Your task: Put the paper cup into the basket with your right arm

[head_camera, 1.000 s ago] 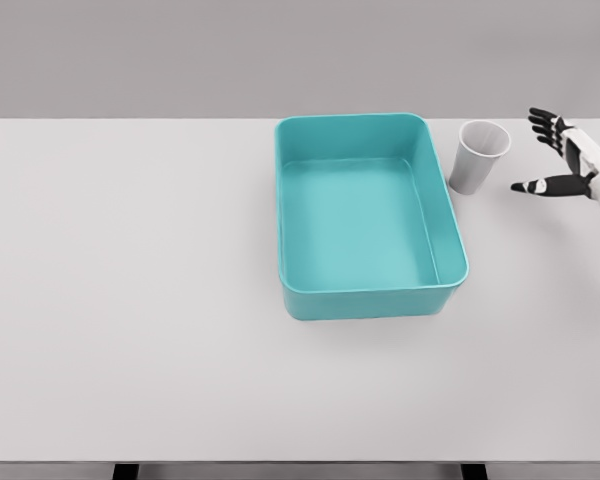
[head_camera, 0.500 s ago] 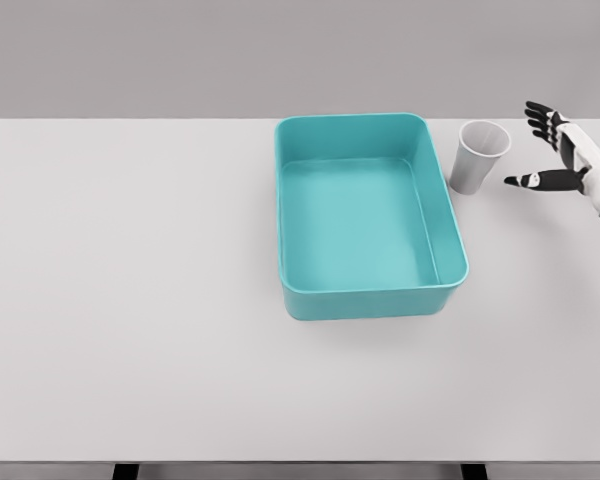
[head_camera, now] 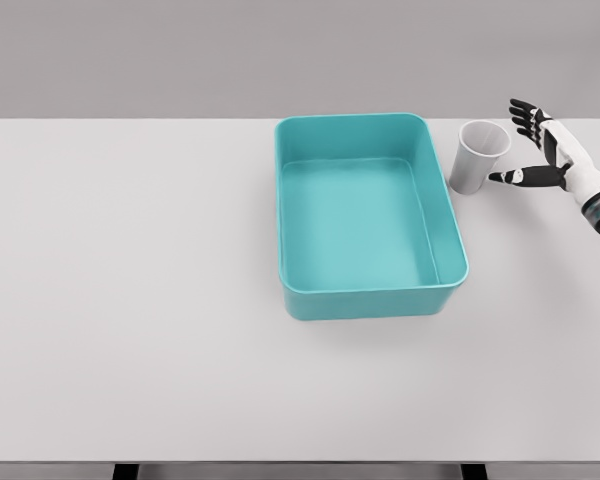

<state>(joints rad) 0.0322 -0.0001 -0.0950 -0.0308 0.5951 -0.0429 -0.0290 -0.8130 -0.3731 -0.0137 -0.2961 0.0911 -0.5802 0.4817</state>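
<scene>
A pale grey surface (head_camera: 130, 300) spans the view under a plain grey wall. Near its far right corner the paper cup (head_camera: 477, 156) stands upright, just beside the teal basket (head_camera: 450, 215). The right robot hand (head_camera: 540, 155), fingers spread, is near the cup, apart from it.

Glossy plastic basket (head_camera: 368, 288), matt paper cup (head_camera: 475, 160)
</scene>
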